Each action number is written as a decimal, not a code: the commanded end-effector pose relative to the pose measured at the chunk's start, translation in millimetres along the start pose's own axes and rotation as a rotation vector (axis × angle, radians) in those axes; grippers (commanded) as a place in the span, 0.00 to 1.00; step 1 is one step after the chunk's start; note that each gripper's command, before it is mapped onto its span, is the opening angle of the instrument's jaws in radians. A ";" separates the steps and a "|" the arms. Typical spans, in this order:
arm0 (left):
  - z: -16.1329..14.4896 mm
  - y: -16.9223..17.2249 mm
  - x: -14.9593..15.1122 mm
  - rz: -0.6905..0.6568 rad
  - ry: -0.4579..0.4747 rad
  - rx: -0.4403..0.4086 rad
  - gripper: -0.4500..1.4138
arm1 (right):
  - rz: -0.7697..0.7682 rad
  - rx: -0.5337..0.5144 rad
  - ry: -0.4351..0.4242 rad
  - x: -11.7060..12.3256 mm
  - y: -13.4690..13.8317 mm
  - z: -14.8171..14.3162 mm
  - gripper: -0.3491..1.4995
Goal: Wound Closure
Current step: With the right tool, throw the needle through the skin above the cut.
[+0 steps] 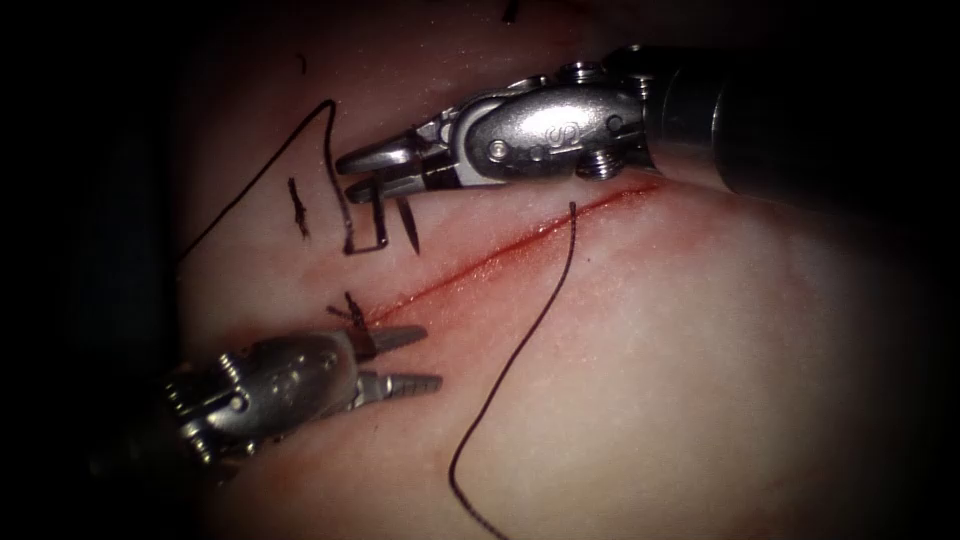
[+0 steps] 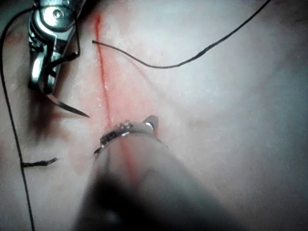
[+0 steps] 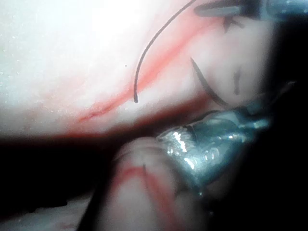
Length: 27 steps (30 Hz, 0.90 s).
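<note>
The right tool (image 3: 211,139) holds the curved needle (image 3: 204,86), whose point rises beyond its tip above the tissue (image 3: 72,48), near the cut (image 3: 159,62) and a thread (image 3: 149,48) end.

This is a surgical training lab setup, seemingly a darkened one: a slab of pale tissue (image 1: 650,380) with a straight red cut (image 1: 520,245) lies under a narrow pool of endoscope light. Beside the cut work two polished steel wristed end effectors, right (image 1: 365,172) and left (image 1: 418,358), with dark suture thread (image 1: 520,350) trailing between them.
</note>
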 end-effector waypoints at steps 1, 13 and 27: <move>0.7 -0.2 0.3 0.001 0.002 -0.001 0.51 | -0.016 0.005 0.002 -0.5 0.1 0.7 0.00; 0.5 -0.1 0.4 -0.001 0.002 0.001 0.51 | -0.146 0.006 -0.044 -0.6 -0.6 0.7 0.00; 0.4 0.0 0.4 -0.001 0.002 0.001 0.51 | -0.281 0.067 -0.053 -2.1 -4.6 1.1 0.00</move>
